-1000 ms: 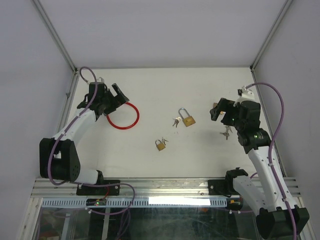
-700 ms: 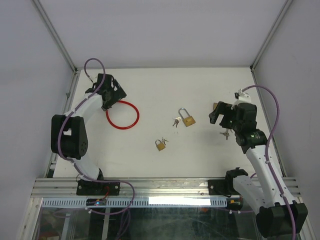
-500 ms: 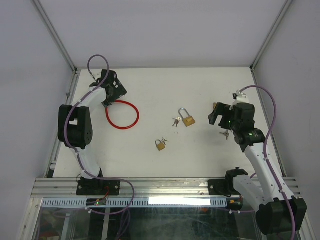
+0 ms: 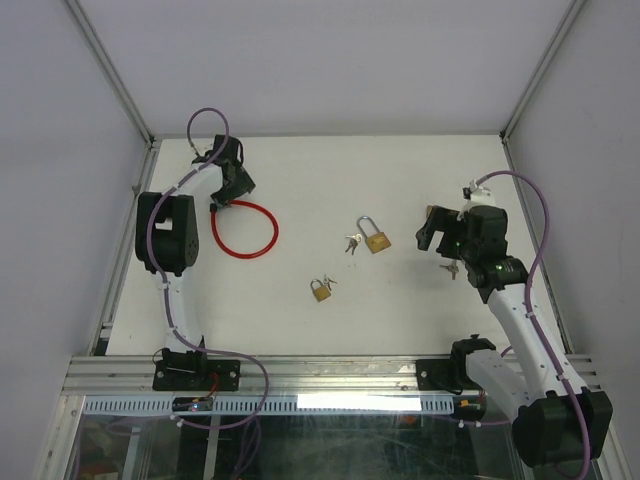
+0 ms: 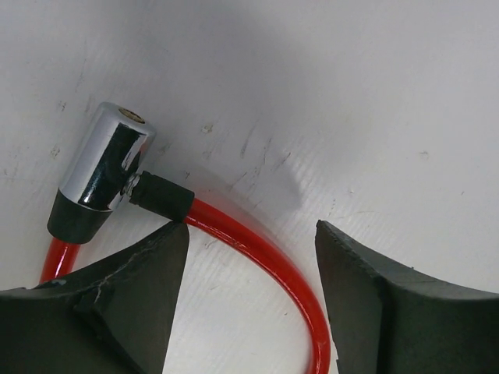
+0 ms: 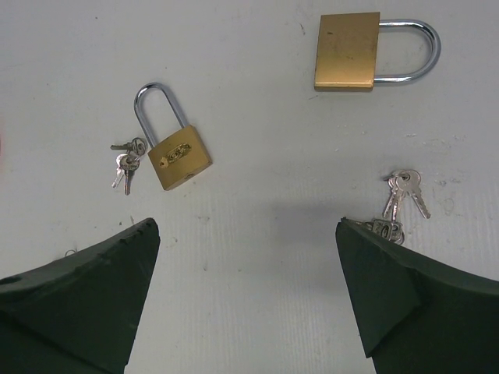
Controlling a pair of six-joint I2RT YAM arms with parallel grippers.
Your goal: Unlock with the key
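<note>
My left gripper (image 5: 248,261) is closing over the red cable (image 5: 261,253). The cable runs between my fingers, and neither finger touches it that I can see. The chrome barrel (image 5: 105,160) lies ahead and off to one side, its keyhole end pointing away from me. My right gripper (image 6: 245,234) is wide open and holds nothing. A key bunch (image 6: 401,193) lies right at the tip of one finger, and a padlock (image 6: 179,160) with its own keys (image 6: 125,160) lies ahead of the other. A second padlock (image 6: 347,51) lies farther ahead.

The step in hand, as I judge it, is closing the left gripper on the red cable. Next I'd drop the right gripper onto the near bunch and pinch one key by its head, so the blade sticks out clear of my fingers — a grip on the ring would let it swing. The left should clamp the cable with the keyhole facing out. Which bunch fits which lock I cannot tell.
</note>
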